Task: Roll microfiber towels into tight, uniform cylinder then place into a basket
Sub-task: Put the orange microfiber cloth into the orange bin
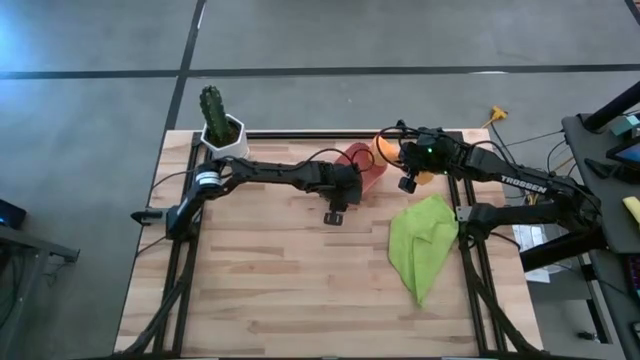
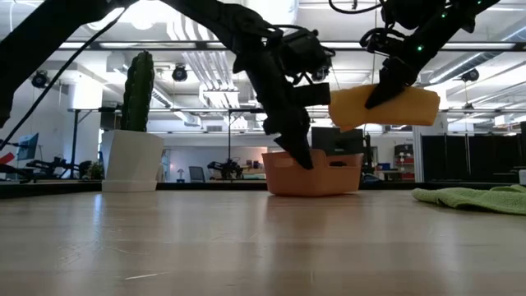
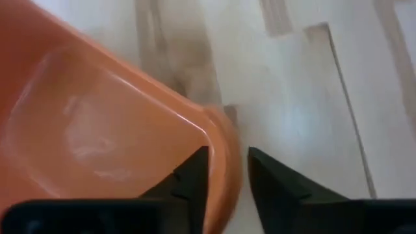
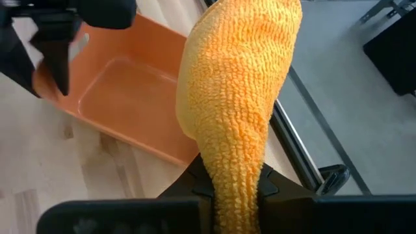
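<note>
Right end effector (image 4: 235, 185) clamped on the rolled orange towel (image 4: 237, 97), holding it in the air above the far right part of the table (image 1: 300, 290), just right of the tub (image 2: 316, 171). In the low view the roll hangs level, clear of the tub's rim and higher than it. Left end effector (image 3: 227, 175) sits at the tub's near-left rim, one finger inside the wall and one outside, the rim between them; fingers a little apart, and whether they actually pinch the wall I cannot tell. The tub stands on the table at the far edge, right of centre, nothing visible inside it in the wrist views. Green towel (image 1: 424, 243) lies loose and crumpled on the right side of the table, nearer than the tub and well apart from it, unrolled. White pot with cactus (image 1: 220, 128) stands at the far left corner, upright, close beside the left arm. Left arm reaches across from the left side toward the tub.
</note>
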Tool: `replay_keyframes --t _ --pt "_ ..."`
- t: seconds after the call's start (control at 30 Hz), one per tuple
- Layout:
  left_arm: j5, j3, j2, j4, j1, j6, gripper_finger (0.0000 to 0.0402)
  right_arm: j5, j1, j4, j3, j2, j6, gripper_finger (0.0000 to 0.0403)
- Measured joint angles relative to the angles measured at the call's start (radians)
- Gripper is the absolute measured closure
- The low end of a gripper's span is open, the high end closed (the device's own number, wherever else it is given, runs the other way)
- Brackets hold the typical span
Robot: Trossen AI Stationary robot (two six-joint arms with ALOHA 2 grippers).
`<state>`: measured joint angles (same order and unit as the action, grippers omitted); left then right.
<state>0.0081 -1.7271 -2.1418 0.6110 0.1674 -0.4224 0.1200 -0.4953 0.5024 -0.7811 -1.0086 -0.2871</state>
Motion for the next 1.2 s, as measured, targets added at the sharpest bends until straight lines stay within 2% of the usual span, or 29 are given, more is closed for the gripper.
replay_keyframes --t 0.1,0.17,0.3,0.47,0.63,0.73,0.83,1.03,1.2 --pt "0.002 0.0 0.008 0.03 -0.006 -0.066 0.0379 0.0 0.0 0.0 0.0 0.0 0.0 0.038" --pt "0.004 0.0 0.014 0.047 -0.01 -0.113 0.0394 0.0 0.0 0.002 0.0 0.0 0.0 0.038" --pt "-0.012 0.0 0.021 0.131 -0.027 -0.272 0.0399 -0.029 0.0 0.021 0.0 0.001 0.0 0.038" --pt "-0.013 0.0 0.048 0.258 -0.051 -0.331 0.04 -0.144 0.001 0.025 0.0 0.001 -0.001 0.038" --pt "0.065 0.005 0.083 0.392 -0.072 -0.423 0.0401 -0.183 0.041 0.024 0.0 0.001 -0.016 0.038" --pt "0.13 0.034 0.115 0.394 -0.099 -0.5 0.0401 -0.183 0.085 0.024 0.0 0.002 -0.027 0.038" --pt "0.145 0.055 0.14 0.4 -0.125 -0.576 0.0401 -0.183 0.131 0.023 0.0 0.008 -0.024 0.038" --pt "0.177 0.069 0.151 0.393 -0.157 -0.583 0.0401 -0.182 0.205 0.023 0.0 0.021 0.021 0.038" --pt "0.179 0.126 0.153 0.34 -0.192 -0.591 0.0401 -0.18 0.251 0.024 0.0 0.038 0.068 0.038"
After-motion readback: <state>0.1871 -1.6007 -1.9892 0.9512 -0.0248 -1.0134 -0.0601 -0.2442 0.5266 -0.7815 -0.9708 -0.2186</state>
